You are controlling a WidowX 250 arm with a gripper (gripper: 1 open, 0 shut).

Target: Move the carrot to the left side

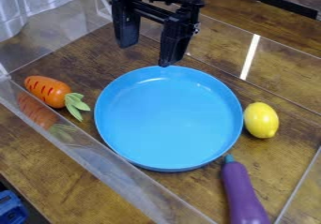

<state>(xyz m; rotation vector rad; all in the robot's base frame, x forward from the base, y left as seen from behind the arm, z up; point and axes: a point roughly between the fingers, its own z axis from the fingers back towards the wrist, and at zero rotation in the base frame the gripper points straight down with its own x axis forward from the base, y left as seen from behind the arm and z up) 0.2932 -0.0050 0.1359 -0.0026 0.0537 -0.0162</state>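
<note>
"So where's our carrot [49,91]?" "Near side, just left of the blue plate [170,118] as we look at it, orange body slanting, its green leaves pointing at the plate's edge and almost reaching it!" "And the claw [146,54]?" "Above the plate's far edge, fingers spread wide, nothing between them. So the carrot lies to the left of it and nearer to us, and that's the line that matters. The long axis runs obliquely, leaves toward the plate; I'd say the fingers want to close across the body." "Anything in the way?" "A clear wall [107,163] runs close along the carrot's near side, left of the plate, so a wide finger could clip it. The lemon [261,120] sits right of the plate, the eggplant [243,193] nearer us on that side, both out of the route."
</note>
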